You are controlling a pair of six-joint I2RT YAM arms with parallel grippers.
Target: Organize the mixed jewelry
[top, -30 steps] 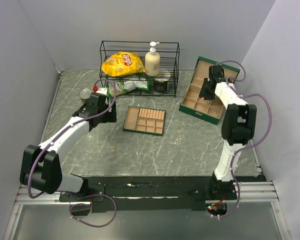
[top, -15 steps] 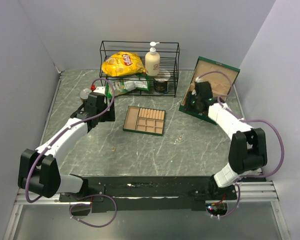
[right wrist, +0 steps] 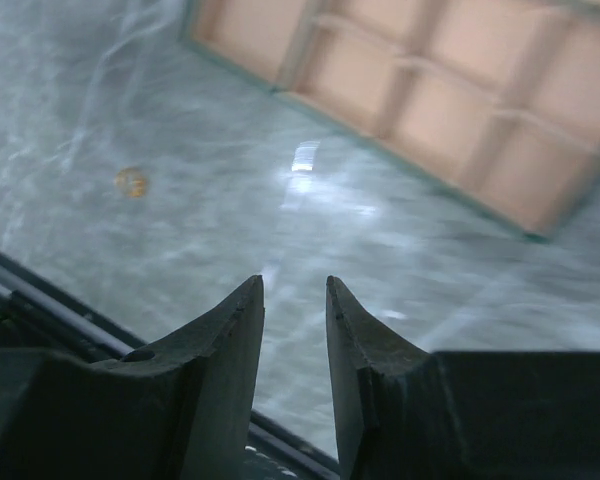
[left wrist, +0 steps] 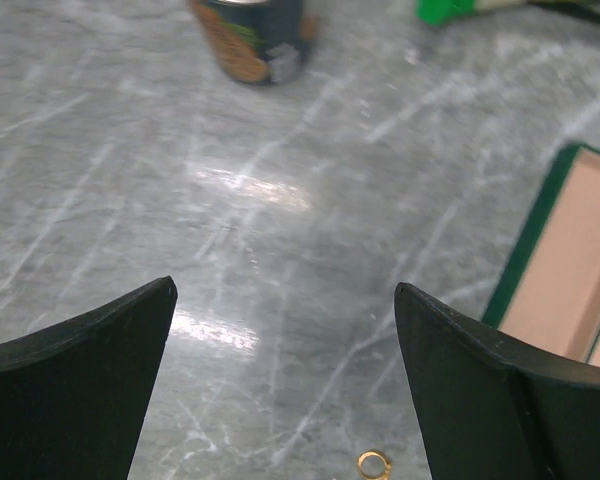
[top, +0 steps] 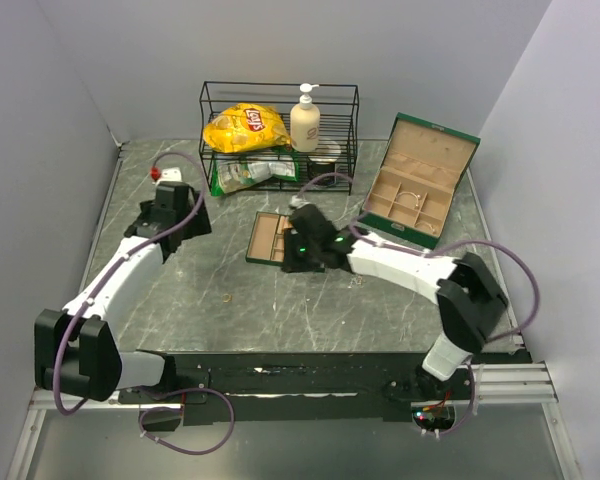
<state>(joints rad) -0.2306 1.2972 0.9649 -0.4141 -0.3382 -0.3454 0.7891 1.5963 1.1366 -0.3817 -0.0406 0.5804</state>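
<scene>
Around: rack (top: 280, 85), can (left wrist: 255, 40), ring (top: 227, 297).
Blocking: tray (top: 268, 236) overlapped by right arm (top: 400, 262).
Tray axis: left-right.
Left jaws: wide apart.
Right jaws: narrowly apart.

A grey-green marbled desk (top: 280, 310) sits enclosed by plain pale walls (top: 130, 50) on the left, far and right; light leaves bright glare patches (left wrist: 242, 187) on it.

A gold ring (top: 228, 297) lies flat lower left of centre; the compartmented tan tray (top: 263, 238) sits mid-frame; the open green jewelry box (top: 432, 139) stands upper right.
</scene>
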